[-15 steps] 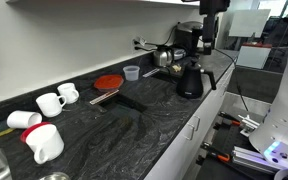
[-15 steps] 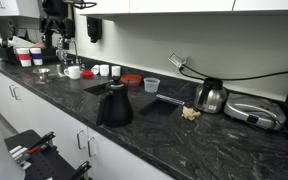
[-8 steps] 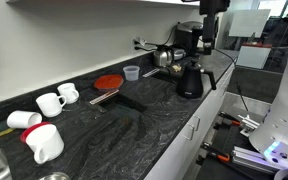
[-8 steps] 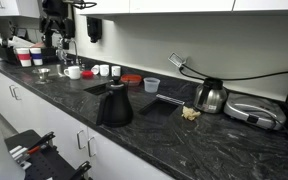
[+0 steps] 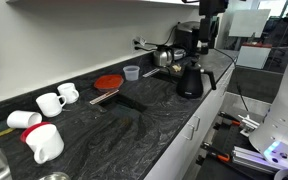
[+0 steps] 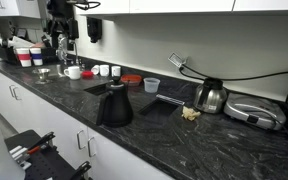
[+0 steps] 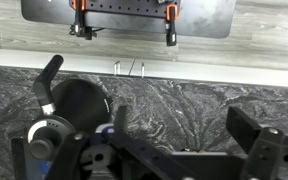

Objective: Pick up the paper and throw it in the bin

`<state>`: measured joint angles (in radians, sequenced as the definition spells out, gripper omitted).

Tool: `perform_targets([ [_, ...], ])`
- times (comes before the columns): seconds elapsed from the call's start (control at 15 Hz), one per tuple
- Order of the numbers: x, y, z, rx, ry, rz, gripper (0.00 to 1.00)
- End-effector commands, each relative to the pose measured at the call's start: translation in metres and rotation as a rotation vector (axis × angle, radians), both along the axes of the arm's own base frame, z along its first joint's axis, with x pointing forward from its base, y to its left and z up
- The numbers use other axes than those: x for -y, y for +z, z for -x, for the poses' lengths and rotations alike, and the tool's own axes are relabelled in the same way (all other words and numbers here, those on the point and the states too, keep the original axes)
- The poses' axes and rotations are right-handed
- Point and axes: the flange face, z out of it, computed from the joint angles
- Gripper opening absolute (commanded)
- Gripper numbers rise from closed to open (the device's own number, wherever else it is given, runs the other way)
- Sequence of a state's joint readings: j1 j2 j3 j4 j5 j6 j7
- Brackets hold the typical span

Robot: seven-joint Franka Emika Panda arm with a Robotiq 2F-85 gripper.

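A small crumpled tan paper (image 6: 191,113) lies on the dark marbled counter (image 6: 164,130), in front of a silver kettle (image 6: 211,96). My gripper (image 6: 61,45) hangs high over the middle of the counter, and it also shows in an exterior view (image 5: 206,42). In the wrist view its jaws (image 7: 184,130) are open and empty above bare counter, with a black kettle (image 7: 79,100) to the left below. I cannot make out the paper in the wrist view. No bin is in view.
The black kettle (image 6: 114,103) stands mid-counter near the front edge. A red plate (image 5: 108,82), a clear cup (image 5: 132,72) and white mugs (image 5: 56,99) sit along the counter. Striped cups (image 6: 29,55) and a flat appliance (image 6: 252,110) stand at the ends.
The arm has shifted slightly sideways along the counter; the gripper stays open and nothing on the counter has moved.
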<state>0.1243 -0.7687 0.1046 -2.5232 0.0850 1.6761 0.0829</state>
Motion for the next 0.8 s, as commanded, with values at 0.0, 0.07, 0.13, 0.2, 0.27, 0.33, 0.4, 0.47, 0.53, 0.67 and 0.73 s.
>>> perform_targets([
  [0.0,0.037,-0.004,-0.014,0.096,-0.177,0.011,1.0],
  [0.07,0.052,-0.004,-0.021,0.128,-0.225,0.013,1.0],
  [0.13,0.067,-0.004,-0.027,0.163,-0.275,0.018,1.0],
  [0.2,0.083,-0.004,-0.033,0.198,-0.326,0.02,1.0],
  [0.27,0.097,-0.002,-0.038,0.234,-0.374,0.031,1.0],
  [0.33,0.11,-0.002,-0.043,0.263,-0.426,0.05,1.0],
  [0.4,0.1,0.0,-0.036,0.22,-0.355,0.026,1.0],
  [0.47,0.107,-0.001,-0.038,0.225,-0.371,0.028,1.0],
  [0.53,0.105,-0.001,-0.038,0.223,-0.366,0.028,1.0],
  [0.67,0.1,0.001,-0.037,0.227,-0.355,0.03,1.0],
  [0.73,0.1,0.001,-0.037,0.227,-0.354,0.03,1.0],
])
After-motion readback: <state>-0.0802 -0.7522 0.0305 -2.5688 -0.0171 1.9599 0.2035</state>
